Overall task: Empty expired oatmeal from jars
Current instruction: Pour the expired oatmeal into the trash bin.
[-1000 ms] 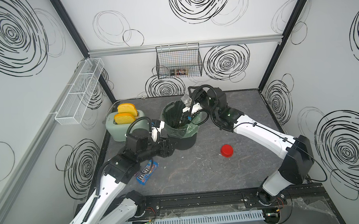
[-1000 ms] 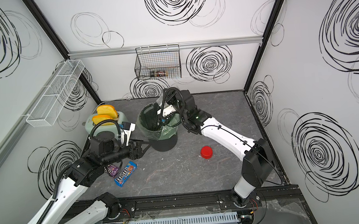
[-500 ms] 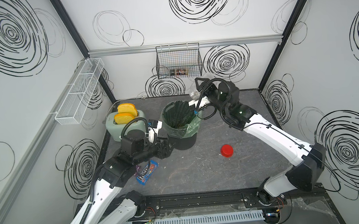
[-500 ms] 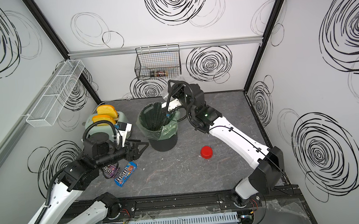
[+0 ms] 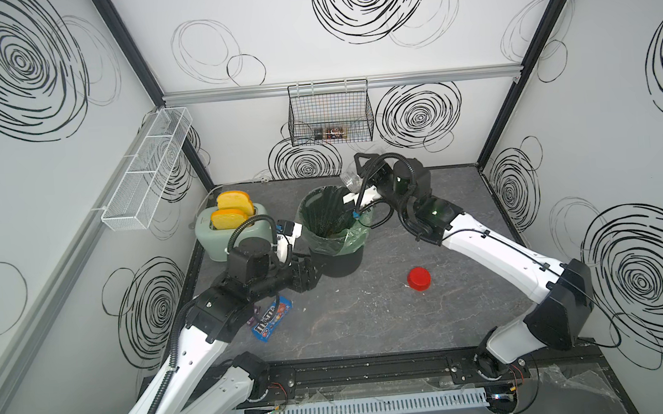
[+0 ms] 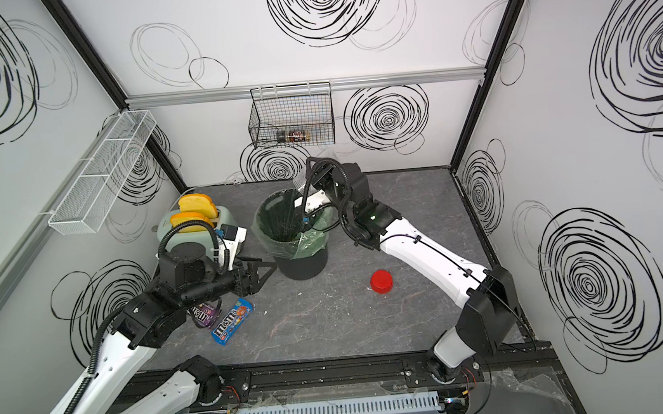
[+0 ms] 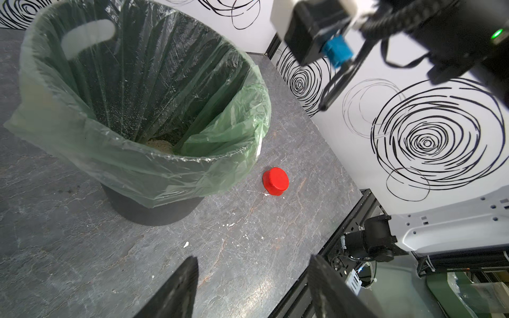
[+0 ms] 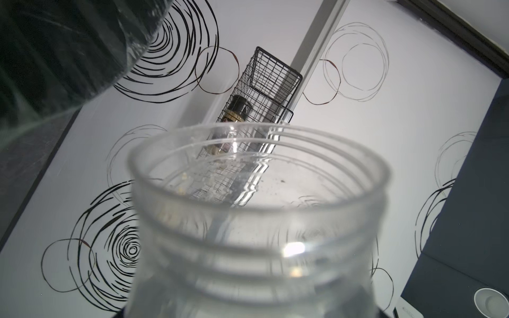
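Pour looks finished: your right gripper (image 5: pixel 356 177) is clasping the emptied jar (image 8: pixel 256 220); left gripper (image 7: pixel 253 260) gaping, empty. Next: setting jar down upright.

Counting one clear jar (image 8: pixel 256 220), one red lid (image 5: pixel 419 280) and one bin (image 5: pixel 340 264) lined in green, holding one small heap of oatmeal (image 7: pixel 161 143). Counting one toaster (image 5: pixel 213 241) carrying two toast slices (image 5: pixel 234 199). Counting two candy packets: one blue packet (image 6: pixel 231 321), one purple packet (image 6: pixel 204 313). Counting two wire baskets: one black basket (image 5: pixel 330 115), one white basket (image 5: pixel 145 178). Making out one small dark-lidded jar (image 6: pixel 294 135) through the black mesh. Counting two robot arms: left arm (image 5: pixel 195 348), right arm (image 5: pixel 487 252).
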### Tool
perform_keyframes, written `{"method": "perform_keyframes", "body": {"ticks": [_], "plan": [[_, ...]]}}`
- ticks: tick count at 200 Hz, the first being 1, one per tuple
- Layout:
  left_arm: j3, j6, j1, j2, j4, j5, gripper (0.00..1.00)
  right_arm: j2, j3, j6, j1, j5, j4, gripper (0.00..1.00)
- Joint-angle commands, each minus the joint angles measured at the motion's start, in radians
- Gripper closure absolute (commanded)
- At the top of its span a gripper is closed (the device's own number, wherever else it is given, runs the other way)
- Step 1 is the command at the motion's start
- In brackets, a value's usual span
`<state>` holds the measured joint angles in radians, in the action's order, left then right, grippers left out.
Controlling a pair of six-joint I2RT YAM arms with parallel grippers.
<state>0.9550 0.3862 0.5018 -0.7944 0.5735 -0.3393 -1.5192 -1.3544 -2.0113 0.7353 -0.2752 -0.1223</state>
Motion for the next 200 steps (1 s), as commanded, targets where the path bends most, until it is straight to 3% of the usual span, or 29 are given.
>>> {"method": "perform_keyframes", "body": {"ticks": [1,48,66,83,127,148,200], "plan": [[-0.001,0.010,-0.008,0.005,-0.045,-0.001,0.32,-0.033,0.089,0.060,0.030,-0.022,-0.035,0.53],[0.007,0.012,-0.008,0.003,-0.048,-0.001,0.32,-0.021,-0.161,0.025,0.003,-0.021,-0.013,0.52],[0.007,0.013,-0.008,-0.003,-0.051,-0.004,0.32,-0.008,-0.167,0.029,0.005,-0.012,0.008,0.52],[0.004,0.011,-0.008,-0.006,-0.053,-0.003,0.32,-0.001,-0.113,0.116,0.016,-0.005,-0.033,0.51],[-0.001,0.015,-0.008,-0.015,-0.061,-0.004,0.32,-0.028,-0.079,0.542,0.046,-0.085,0.012,0.50],[-0.001,0.022,-0.007,-0.020,-0.070,-0.006,0.32,-0.008,-0.179,0.888,0.049,-0.014,0.159,0.50],[-0.002,0.030,0.006,-0.028,-0.075,0.003,0.32,0.129,-0.095,1.437,-0.003,0.153,0.165,0.51]]}}
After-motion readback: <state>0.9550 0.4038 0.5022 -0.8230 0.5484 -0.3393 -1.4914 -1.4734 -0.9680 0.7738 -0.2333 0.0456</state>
